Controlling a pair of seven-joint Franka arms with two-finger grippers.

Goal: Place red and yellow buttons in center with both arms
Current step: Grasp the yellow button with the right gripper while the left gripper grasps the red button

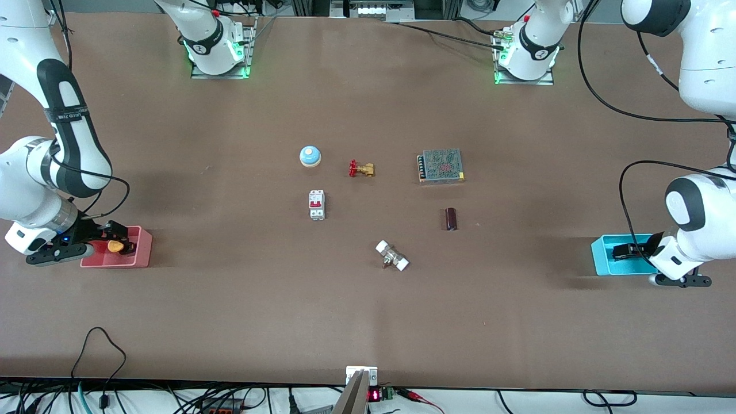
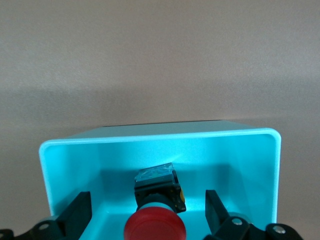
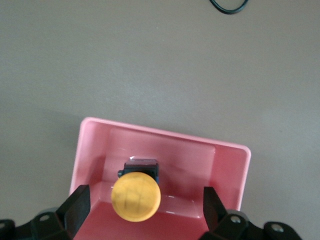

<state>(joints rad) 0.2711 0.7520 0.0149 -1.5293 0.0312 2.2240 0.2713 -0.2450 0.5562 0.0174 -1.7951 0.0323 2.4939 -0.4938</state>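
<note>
The right end effector (image 3: 142, 210) hangs in the pink bin (image 3: 235, 170) at the right arm's end of the desk (image 1: 230, 310), fingers apart on either side of the yellow button (image 3: 135, 196), not touching it. The left end effector (image 2: 147, 212) sits likewise in the cyan bin (image 2: 260, 165) at the left arm's end, fingers spread around the red button (image 2: 155, 227). To do this well, each should drop until the pads flank the black body below the cap, then close squarely, keeping clear of the bin walls.
</note>
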